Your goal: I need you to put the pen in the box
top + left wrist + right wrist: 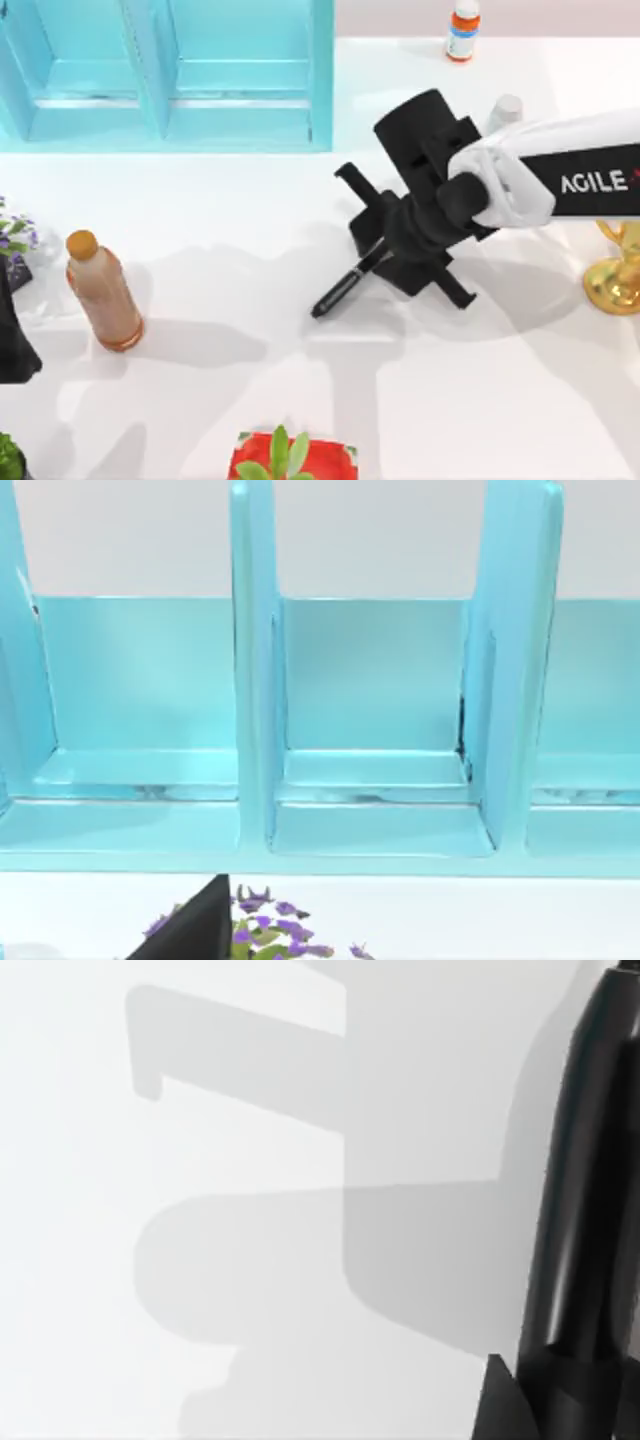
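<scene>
My right hand [385,250] looks clamped around the pen [343,285] at its upper end; light, stiff, slippery, so hold firmly.

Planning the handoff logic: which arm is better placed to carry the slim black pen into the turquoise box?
Right. Its claw is down over the slim black pen at mid-table, near the turquoise divided box. The left arm sits at the table's left edge.

White counter [250,220]: box [165,75] at far-left corner, brown bottle [103,292] near left edge, red planter [293,458] at near edge, gold cup [615,270] at right edge.
</scene>
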